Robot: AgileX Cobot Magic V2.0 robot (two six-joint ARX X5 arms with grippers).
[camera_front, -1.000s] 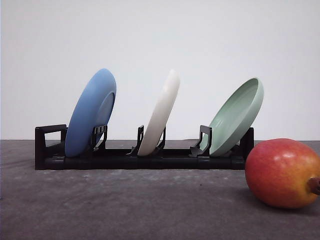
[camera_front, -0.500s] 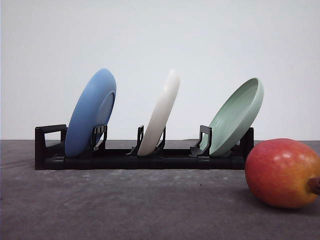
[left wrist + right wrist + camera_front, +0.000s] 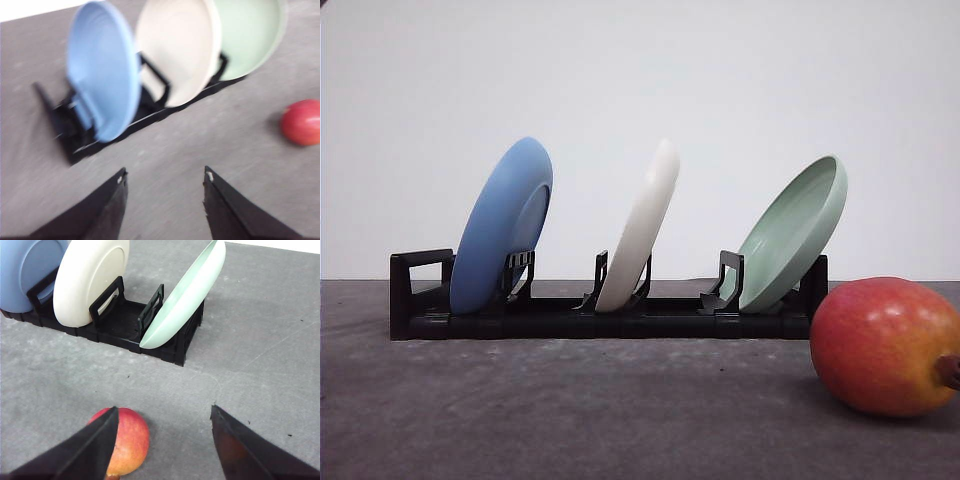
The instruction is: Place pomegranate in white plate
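Since the earlier front views only one thing differs: a small dark sliver [image 3: 323, 3] has appeared at the far eleven o'clock corner, too small to tell what it is.

The pomegranate [image 3: 886, 346] has smooth, faintly glossy skin with soft highlights. The white plate [image 3: 640, 228], blue plate [image 3: 500, 228] and pale green plate [image 3: 794, 232] look matt — like ceramic or plastic. The rack [image 3: 600, 318] is black moulded plastic; the tabletop [image 3: 570, 410] is grey, dull, slightly mottled.
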